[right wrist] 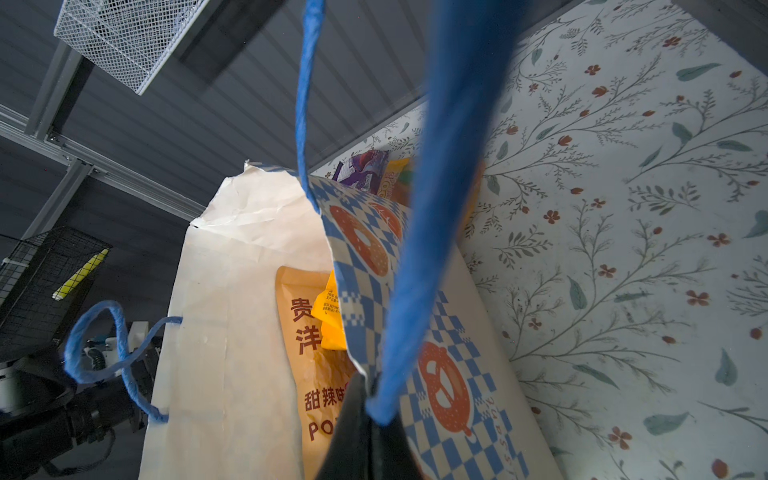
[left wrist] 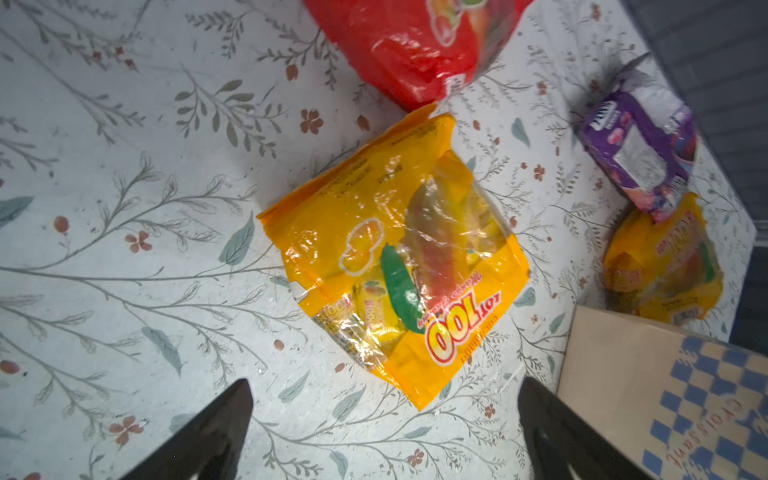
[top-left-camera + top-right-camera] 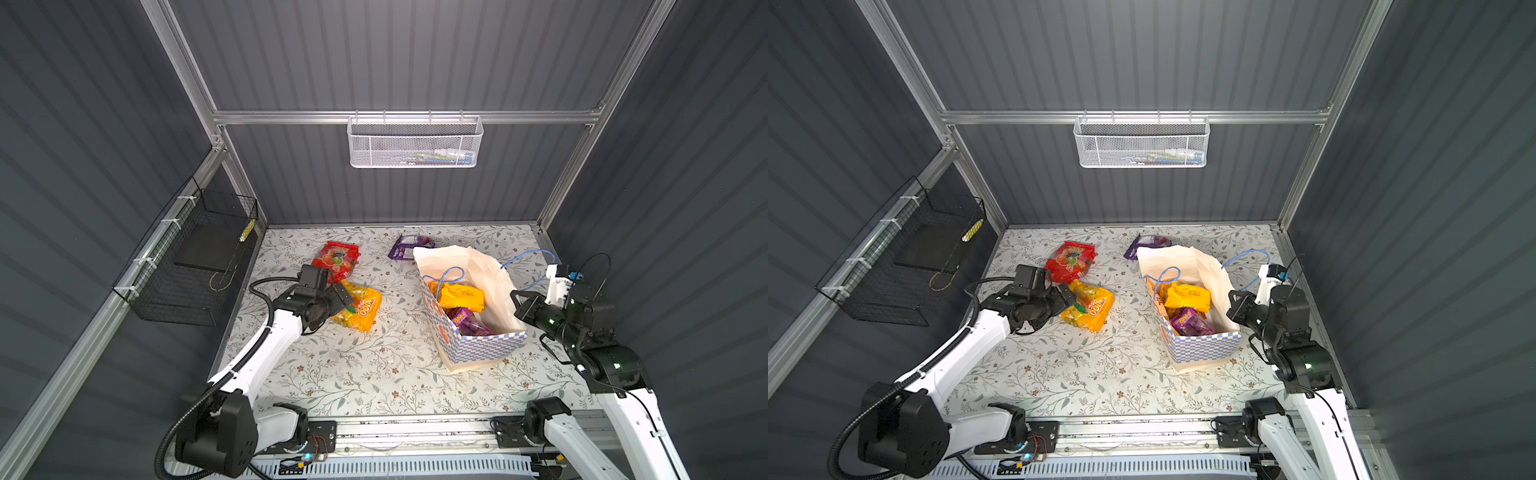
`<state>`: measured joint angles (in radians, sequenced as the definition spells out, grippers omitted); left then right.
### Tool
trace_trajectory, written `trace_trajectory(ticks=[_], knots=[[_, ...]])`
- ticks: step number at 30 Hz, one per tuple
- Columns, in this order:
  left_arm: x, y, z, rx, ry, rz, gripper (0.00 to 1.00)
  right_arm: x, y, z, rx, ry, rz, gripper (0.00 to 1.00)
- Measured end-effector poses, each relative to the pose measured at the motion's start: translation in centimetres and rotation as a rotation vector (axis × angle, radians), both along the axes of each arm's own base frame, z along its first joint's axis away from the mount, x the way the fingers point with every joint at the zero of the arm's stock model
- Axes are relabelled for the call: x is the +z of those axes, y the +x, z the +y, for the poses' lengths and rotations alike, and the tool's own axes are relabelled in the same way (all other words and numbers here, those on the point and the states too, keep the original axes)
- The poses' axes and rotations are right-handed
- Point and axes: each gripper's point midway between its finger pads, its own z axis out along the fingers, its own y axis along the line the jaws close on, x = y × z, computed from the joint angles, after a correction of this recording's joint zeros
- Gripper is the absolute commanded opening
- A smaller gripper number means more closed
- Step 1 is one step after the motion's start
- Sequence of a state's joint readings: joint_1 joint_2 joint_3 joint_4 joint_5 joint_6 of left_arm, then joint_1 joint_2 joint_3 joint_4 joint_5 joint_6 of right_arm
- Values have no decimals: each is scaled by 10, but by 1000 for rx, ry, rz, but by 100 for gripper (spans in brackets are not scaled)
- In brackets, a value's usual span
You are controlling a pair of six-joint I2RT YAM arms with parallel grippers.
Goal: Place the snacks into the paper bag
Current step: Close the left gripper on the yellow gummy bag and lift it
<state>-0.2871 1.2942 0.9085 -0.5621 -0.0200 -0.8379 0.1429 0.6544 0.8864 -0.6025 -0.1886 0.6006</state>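
Pickup step, judging by pose: left claw [image 3: 338,297] spread wide over yellow packet [image 3: 360,311], left of centre in both top views. Right claw [image 3: 517,301] pinches paper bag [image 3: 478,351] rim, right of centre. Next: lower, close, carry to bag mouth.

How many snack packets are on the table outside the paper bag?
4: red packet toward the back; yellow packet in front of it, by the left gripper; purple packet behind the paper bag; second yellow packet beside the purple one. More may hide behind the bag.
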Motion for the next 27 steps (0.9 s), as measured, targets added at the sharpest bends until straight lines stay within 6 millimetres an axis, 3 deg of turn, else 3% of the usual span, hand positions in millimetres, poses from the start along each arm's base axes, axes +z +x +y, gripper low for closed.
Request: trace_trajectory(ticks=[4, 9, 15, 20, 27], knots=[[-26, 1, -3, 55, -23, 91, 100, 1, 0, 0, 0, 1, -2, 0], [-34, 9, -7, 105, -61, 97, 99, 2, -1, 0, -1, 1, -7, 0], [-68, 13, -11, 143, -63, 189, 88, 1, -3, -1, -1, 0, -5, 0], [-75, 17, -12, 166, -70, 200, 84, 2, -4, -1, -2, 0, -7, 0], [-79, 31, -16, 186, -95, 164, 56, 2, -5, -2, -4, -2, -10, 0]])
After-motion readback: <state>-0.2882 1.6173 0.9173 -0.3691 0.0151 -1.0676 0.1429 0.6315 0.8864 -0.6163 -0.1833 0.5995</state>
